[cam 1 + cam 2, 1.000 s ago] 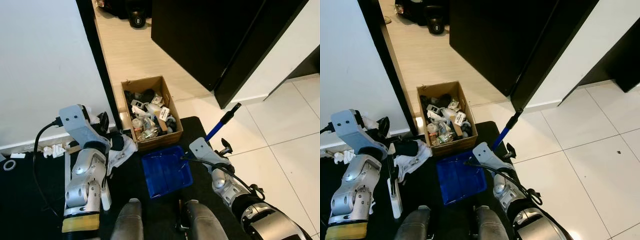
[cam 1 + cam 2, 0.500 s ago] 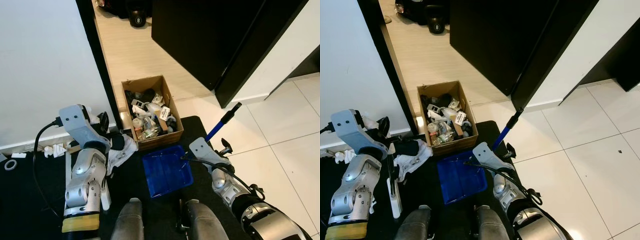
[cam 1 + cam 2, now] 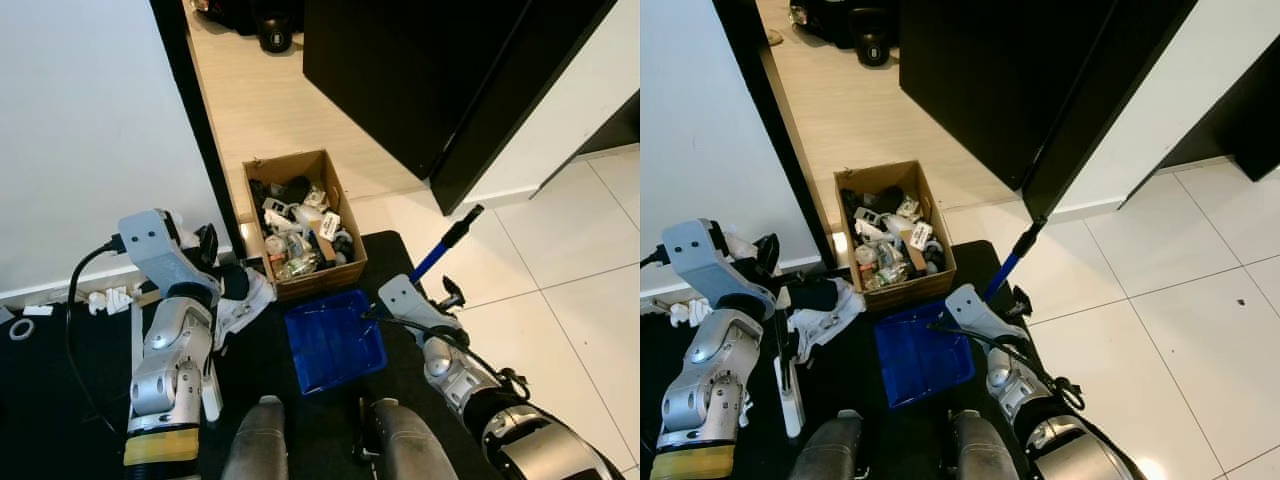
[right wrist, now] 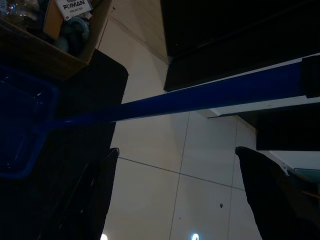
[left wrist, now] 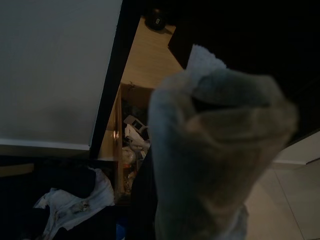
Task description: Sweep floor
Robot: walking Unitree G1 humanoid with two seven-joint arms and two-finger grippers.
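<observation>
A blue dustpan point(image 3: 333, 341) lies on the black mat point(image 3: 60, 360) just ahead of my feet. Its blue handle point(image 3: 440, 250) slants up to the right over the white tiles. My right gripper point(image 3: 447, 295) is beside the lower part of that handle. In the right wrist view its two black fingers point(image 4: 107, 170) stand wide apart and the handle point(image 4: 200, 97) crosses beyond them, so it is open. My left gripper point(image 3: 206, 244) is raised at the left near the wall. In the left wrist view a pale lump of white cloth point(image 5: 215, 150) covers it.
An open cardboard box point(image 3: 299, 222) full of small junk sits against the dustpan's far edge, beside a black door frame point(image 3: 195, 120). A crumpled white rag point(image 3: 243, 300) and a white stick point(image 3: 788, 385) lie on the mat. A dark open door stands behind, with white tiles point(image 3: 560, 260) to the right.
</observation>
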